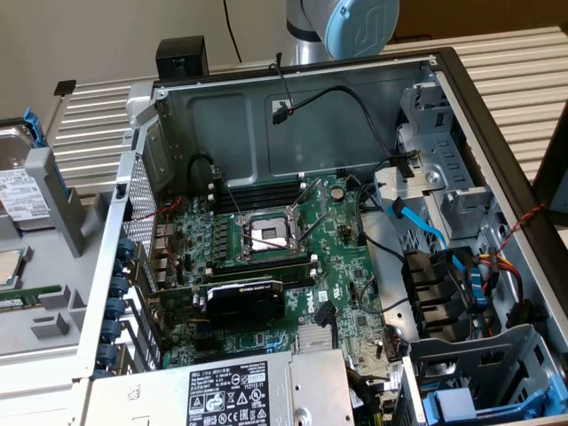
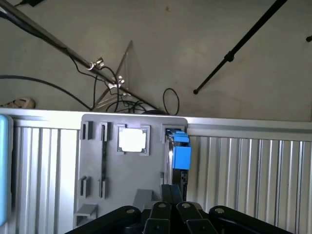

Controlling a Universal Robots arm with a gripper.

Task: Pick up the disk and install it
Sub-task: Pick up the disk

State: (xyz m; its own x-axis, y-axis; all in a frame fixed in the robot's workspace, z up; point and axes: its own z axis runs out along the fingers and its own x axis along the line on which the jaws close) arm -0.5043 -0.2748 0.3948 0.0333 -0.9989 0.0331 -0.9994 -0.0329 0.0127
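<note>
Arm: the arm [image 1: 358, 25], a joint with a light-blue cap, is above and behind the far wall of the open computer case [image 1: 293, 115]
Pincer: the pincer [image 2: 171, 192] is closed, fingertips together, pointing toward the grey holder [image 2: 105, 165]
Disk: the disk [image 1: 19, 191] stands upright in the grey holder, outside the case at the exterior view's left; in the wrist view its blue frame [image 2: 181, 155] is just ahead of the fingertips

disk [image 1: 16, 191]: cut by exterior view's left edge | arm [image 1: 351, 27]: cut by top edge

Loose cables [image 1: 419, 228] draped across the drive cage [image 1: 446, 191], chassis [image 1: 266, 115] top open.
</note>
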